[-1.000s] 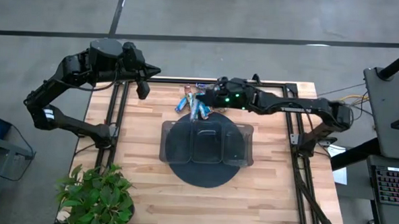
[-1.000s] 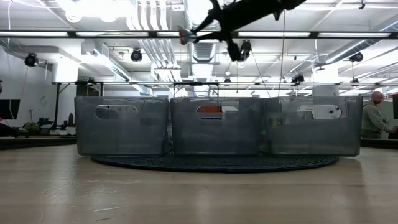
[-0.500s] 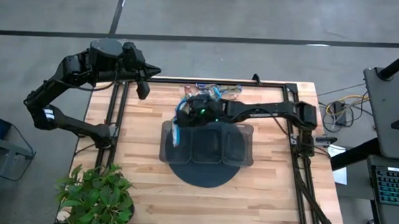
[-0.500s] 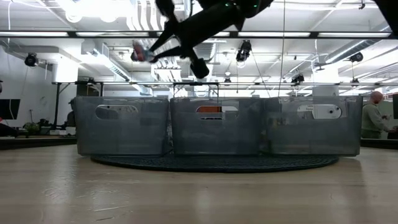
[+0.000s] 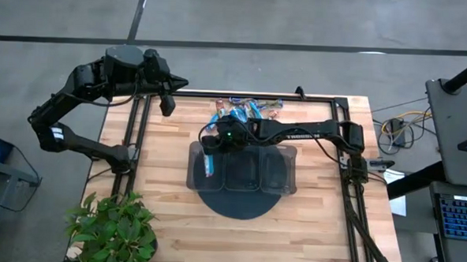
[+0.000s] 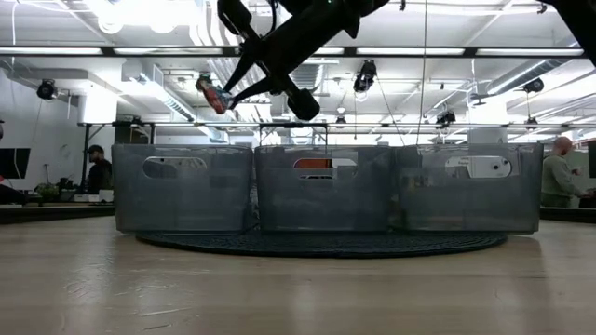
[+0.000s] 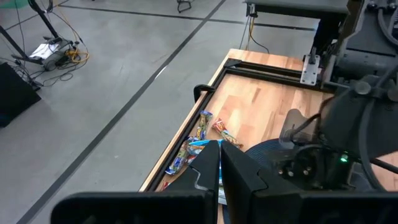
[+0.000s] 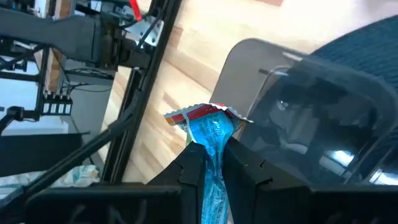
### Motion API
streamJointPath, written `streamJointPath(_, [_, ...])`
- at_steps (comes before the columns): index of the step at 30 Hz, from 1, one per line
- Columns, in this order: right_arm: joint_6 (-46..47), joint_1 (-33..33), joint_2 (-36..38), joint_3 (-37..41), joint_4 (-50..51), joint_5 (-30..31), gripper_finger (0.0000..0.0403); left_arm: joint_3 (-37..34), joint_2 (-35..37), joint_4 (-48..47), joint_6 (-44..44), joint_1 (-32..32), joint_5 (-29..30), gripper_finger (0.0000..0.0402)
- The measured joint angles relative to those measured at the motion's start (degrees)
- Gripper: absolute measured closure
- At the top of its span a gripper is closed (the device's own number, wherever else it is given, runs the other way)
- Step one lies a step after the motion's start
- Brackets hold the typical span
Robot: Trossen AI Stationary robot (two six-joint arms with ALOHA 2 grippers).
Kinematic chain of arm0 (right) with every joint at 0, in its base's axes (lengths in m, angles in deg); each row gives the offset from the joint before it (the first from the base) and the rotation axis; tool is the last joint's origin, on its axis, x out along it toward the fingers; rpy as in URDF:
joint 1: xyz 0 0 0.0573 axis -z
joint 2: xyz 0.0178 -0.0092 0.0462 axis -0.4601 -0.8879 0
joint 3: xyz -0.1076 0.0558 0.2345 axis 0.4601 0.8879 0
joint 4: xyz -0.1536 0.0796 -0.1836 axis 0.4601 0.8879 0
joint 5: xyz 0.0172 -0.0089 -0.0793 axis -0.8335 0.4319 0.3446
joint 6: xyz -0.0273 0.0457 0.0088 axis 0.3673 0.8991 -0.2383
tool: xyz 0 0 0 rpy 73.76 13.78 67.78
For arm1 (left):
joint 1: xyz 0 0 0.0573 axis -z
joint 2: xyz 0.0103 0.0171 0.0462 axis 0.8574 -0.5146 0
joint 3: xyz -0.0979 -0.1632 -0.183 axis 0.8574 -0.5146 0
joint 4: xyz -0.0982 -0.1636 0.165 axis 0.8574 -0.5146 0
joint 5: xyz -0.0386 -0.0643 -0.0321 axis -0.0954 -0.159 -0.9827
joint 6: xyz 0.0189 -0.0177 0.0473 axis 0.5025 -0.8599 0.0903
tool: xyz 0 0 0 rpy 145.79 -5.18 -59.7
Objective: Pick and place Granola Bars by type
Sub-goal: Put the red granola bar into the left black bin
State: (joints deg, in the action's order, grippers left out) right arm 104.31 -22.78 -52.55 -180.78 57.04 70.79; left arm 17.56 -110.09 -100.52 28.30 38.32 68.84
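My right gripper [image 5: 210, 150] is shut on a light blue granola bar [image 5: 208, 165] and hovers over the left compartment [image 5: 196, 177] of the dark three-compartment tray [image 5: 288, 173]. In the low view the bar [image 6: 214, 96] hangs well above the tray [image 6: 466, 191]. The other granola bars [image 5: 246, 109], blue and reddish ones, lie in a loose pile on the table at its far edge, also seen as a pile [image 7: 202, 140] in the left wrist view. My left gripper [image 5: 167, 104] waits, shut, raised over the table's far left corner. My right gripper [image 8: 212, 152] pinches the light blue bar [image 8: 211, 134] between its two fingers, lying along it. The bar's red-edged crimped end [image 8: 208, 114] sticks out past the fingertips. In the low view the fingers slant down toward the table's left, and the bar is lifted clear, tilted.
The tray stands on a dark round mat [image 5: 238, 204] in the middle of the table. Black frame rails [image 5: 135, 134] run along the table's left and right sides. A potted plant [image 5: 111, 228] stands off the near left corner. People [image 6: 559, 172] show far behind the table.
My right gripper has carried the light blue bar from the pile at the far edge toward the near left, over the tray's left compartment, and has come down somewhat. The bar has stayed in its shut fingers. The left arm has kept still.
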Motion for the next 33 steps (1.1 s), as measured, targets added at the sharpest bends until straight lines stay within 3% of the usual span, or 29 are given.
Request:
streamJointPath(10, [-0.2, -0.1, 0.0, 0.0, 0.3, -0.8, 0.0358, 0.0, 0.0, 0.0, 0.0, 0.0, 0.0, 0.0402])
streamJointPath(25, [0.2, 0.1, 0.0, 0.0, 0.4, -1.5, 0.024, 0.0, 0.0, 0.0, 0.0, 0.0, 0.0, 0.0402])
streamJointPath(33, [-3.1, -0.3, 0.7, -0.1, 0.4, -1.7, 0.0215, 0.0, 0.0, 0.0, 0.0, 0.0, 0.0, 0.0402])
